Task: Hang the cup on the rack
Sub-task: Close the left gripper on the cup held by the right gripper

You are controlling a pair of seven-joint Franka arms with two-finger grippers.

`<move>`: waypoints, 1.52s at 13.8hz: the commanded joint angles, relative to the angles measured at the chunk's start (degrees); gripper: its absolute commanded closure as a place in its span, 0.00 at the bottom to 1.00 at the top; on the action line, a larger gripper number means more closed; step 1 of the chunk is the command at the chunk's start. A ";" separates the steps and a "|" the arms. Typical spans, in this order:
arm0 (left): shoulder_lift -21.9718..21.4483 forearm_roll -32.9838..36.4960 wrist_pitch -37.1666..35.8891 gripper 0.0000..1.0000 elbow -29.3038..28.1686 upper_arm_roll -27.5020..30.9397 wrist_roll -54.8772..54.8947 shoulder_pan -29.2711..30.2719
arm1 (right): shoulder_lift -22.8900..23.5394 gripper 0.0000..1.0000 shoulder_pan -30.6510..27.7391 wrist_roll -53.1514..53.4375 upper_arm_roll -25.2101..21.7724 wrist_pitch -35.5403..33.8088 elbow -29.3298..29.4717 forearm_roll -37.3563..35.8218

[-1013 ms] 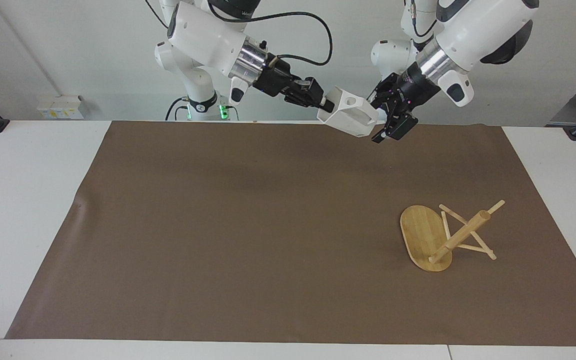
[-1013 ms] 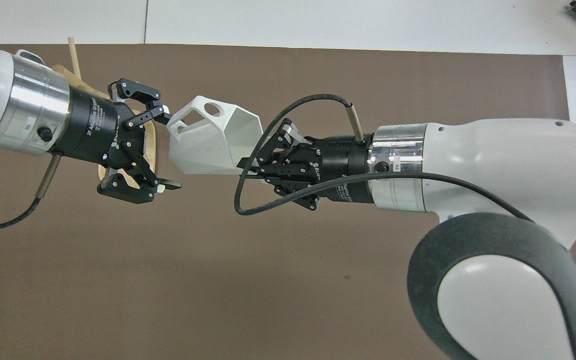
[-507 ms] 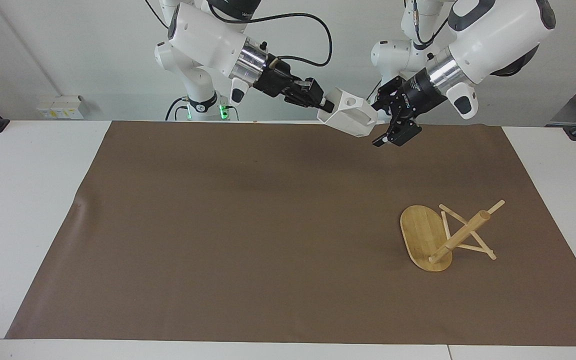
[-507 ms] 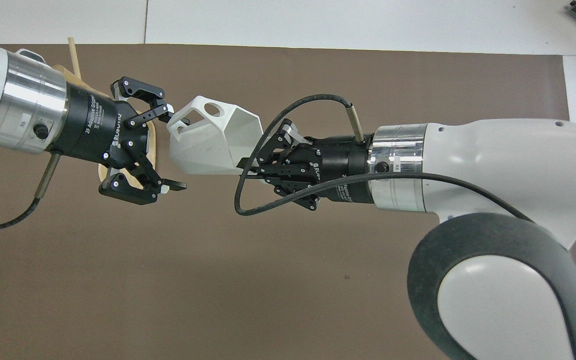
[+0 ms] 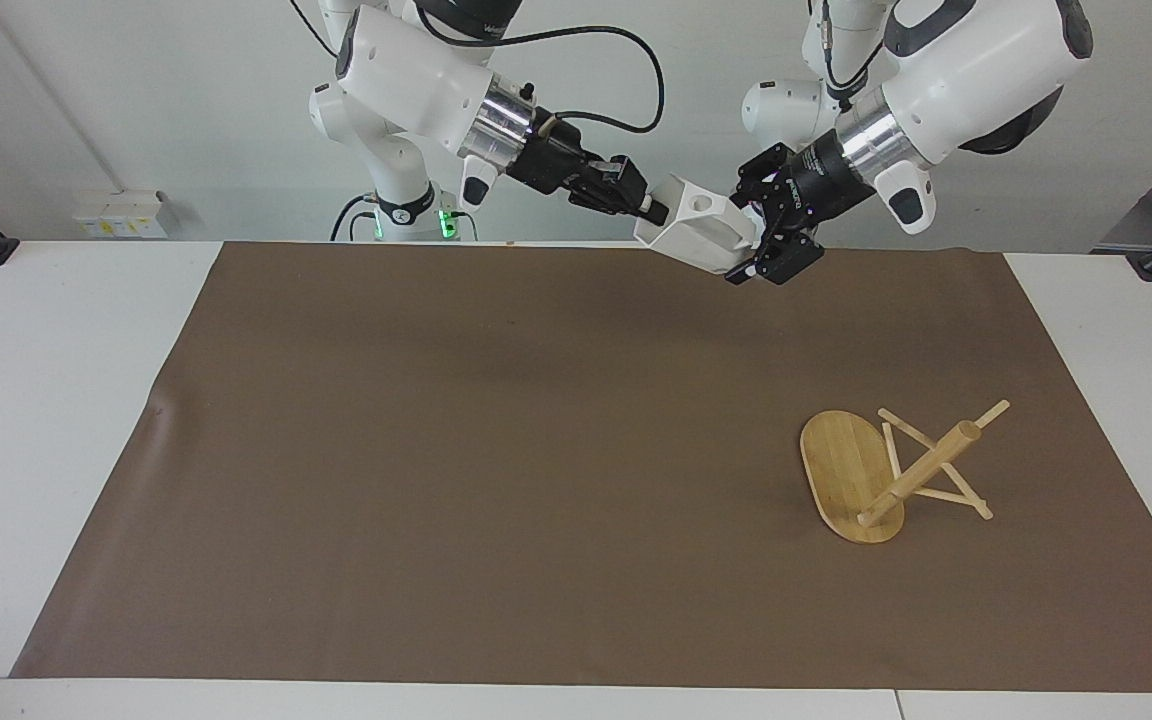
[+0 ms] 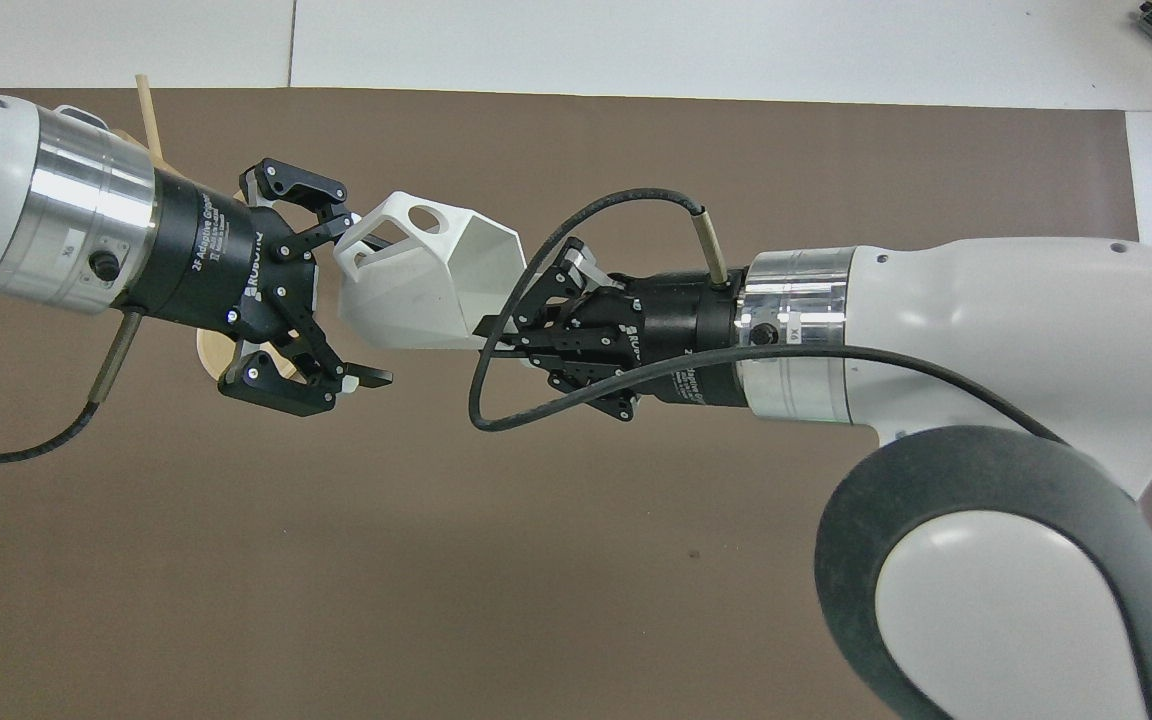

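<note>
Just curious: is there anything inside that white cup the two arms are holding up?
The cup lies tilted, its mouth turned toward the right gripper, which is shut on its rim. Its inside is hidden.

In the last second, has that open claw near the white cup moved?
Yes. The left gripper closed in on the cup, which the right gripper holds.

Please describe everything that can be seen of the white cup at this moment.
The cup is small, white and matte, with flat angular facets and a blocky handle pierced by a round hole. It is up in the air over the brown mat, lying tilted on its side. The right gripper is shut on its rim end. Its handle end points at the open left gripper, whose fingers stand on both sides of it; whether they touch it I cannot tell.
</note>
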 commanded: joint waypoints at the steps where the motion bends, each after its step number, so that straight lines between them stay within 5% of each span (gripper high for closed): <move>1: 1.21 -0.87 1.48 0.00 1.90 -0.61 -3.14 -0.25 | -1.53 1.00 -0.41 -1.88 0.15 -0.29 -1.56 1.69; 7: 1.12 -0.52 3.42 0.00 1.81 -1.32 -5.61 -0.51 | -1.53 1.00 -0.41 -1.88 0.15 -0.29 -1.56 1.69; 9: 1.12 -0.52 3.51 0.59 1.81 -1.32 -5.69 -0.51 | -1.53 1.00 -0.41 -1.88 0.15 -0.29 -1.56 1.69; 11: 1.12 -0.34 3.60 1.00 1.81 -1.32 -5.69 -0.51 | -1.53 1.00 -0.41 -1.88 0.15 -0.29 -1.56 1.69; 18: 1.12 0.27 4.48 1.00 1.81 -1.41 -7.70 -0.51 | -1.53 1.00 -0.41 -1.36 0.15 -0.29 -1.47 1.60; 19: 1.12 1.58 4.91 1.00 1.81 -1.41 -8.59 -0.51 | -1.53 0.84 -0.41 -1.27 0.15 -0.29 -1.47 1.51; 20: 1.12 2.02 5.09 1.00 1.81 -1.49 -9.12 -0.51 | -1.53 0.52 -0.41 -1.09 0.15 -0.20 -1.55 1.51; 21: 1.12 2.12 5.18 1.00 1.81 -1.49 -9.30 -0.42 | -1.53 0.36 -0.41 -1.09 0.15 -0.20 -1.47 1.25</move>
